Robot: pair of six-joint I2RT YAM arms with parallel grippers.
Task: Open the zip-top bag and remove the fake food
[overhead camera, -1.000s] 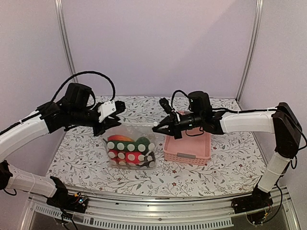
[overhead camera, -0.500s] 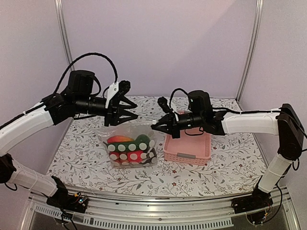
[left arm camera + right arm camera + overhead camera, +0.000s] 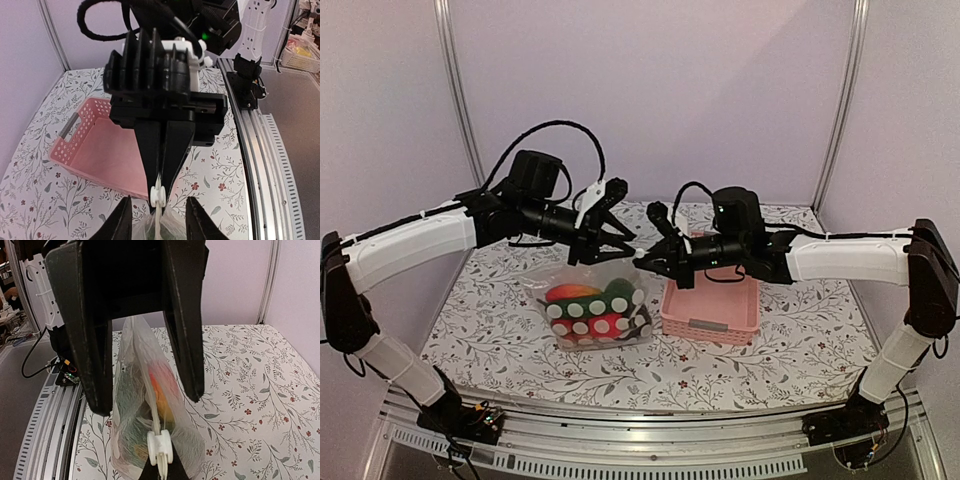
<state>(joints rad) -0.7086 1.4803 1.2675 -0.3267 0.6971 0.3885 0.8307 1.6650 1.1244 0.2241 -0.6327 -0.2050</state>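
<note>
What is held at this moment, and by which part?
The right gripper pinches the zip-top bag at its white slider; the left gripper holds nothing.

Tablecloth [image 3: 800, 340]: white, printed with grey leafy sprigs and small red flowers.
Basket [image 3: 685, 322]: pink slotted plastic, rectangular, grey handle on near end wall; right of centre on the cloth.
Rail [image 3: 650, 455]: slotted aluminium, along near edge.
Posts [image 3: 457, 80]: two metal uprights at back.
Backdrop [image 3: 650, 90]: plain pale lilac panels.
</note>
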